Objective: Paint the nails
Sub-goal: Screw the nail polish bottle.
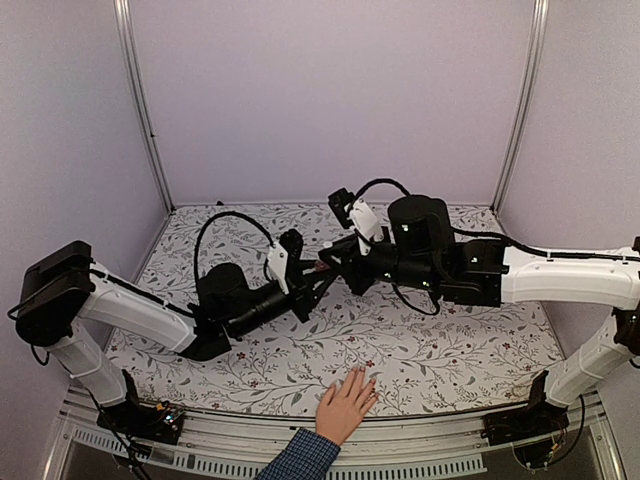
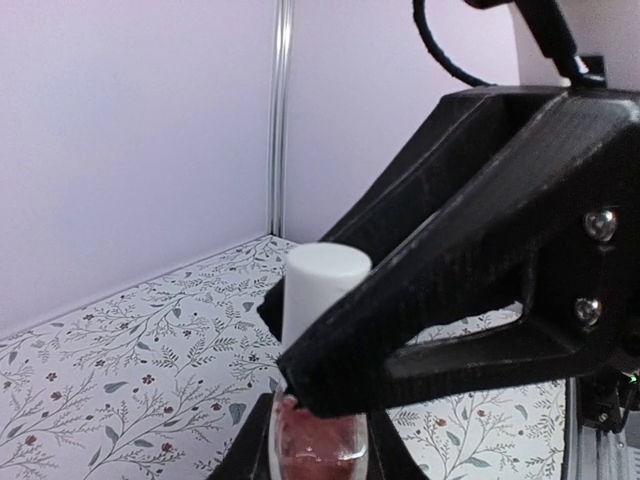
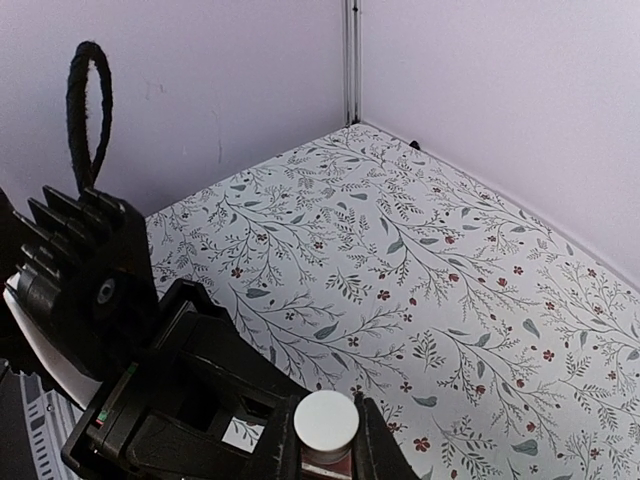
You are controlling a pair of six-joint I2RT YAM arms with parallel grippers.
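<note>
**Both grippers clamped on the polish bottle; hand flat at bottom edge**

Mid-frame in the top view, the left gripper (image 2: 320, 458) is clamped on the glass body of the nail polish bottle (image 2: 318, 440), which holds reddish-pink polish. The right gripper (image 3: 326, 452) is closed on its white cap (image 3: 326, 420). A person's hand (image 1: 346, 405) with a blue checked cuff (image 1: 300, 458) lies palm down on the floral table (image 1: 450, 350) at bottom centre, well apart from the bottle. The nails (image 1: 363, 380) are too small to judge.

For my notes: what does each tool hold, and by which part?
The left tool: small pink glass bottle, by its body; the right tool: its white round cap.
</note>
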